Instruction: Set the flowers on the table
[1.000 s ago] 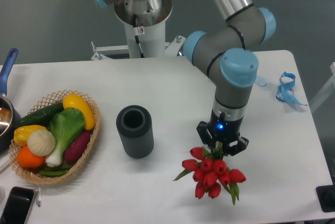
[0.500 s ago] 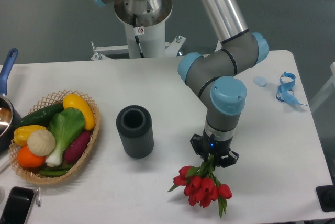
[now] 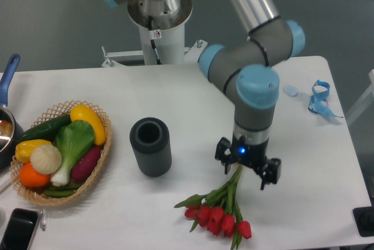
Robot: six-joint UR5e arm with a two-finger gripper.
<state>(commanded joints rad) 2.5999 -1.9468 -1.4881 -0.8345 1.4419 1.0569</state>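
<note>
Flowers (image 3: 219, 215) lie flat on worktop (image 3: 193, 98), near right; gripper (image 3: 248, 168) jaws spread above stems, grip released, placement apparently done.

White table (image 3: 175, 95) carries basket (image 3: 99, 162), cup (image 3: 151, 146), flowers (image 3: 219, 215), ribbon (image 3: 319, 99).

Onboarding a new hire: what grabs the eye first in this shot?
The red tulips lying on the white table near its front edge, with the gripper open just above their stems. Next, the basket of colourful vegetables at the left, and the dark cup standing between them.
</note>
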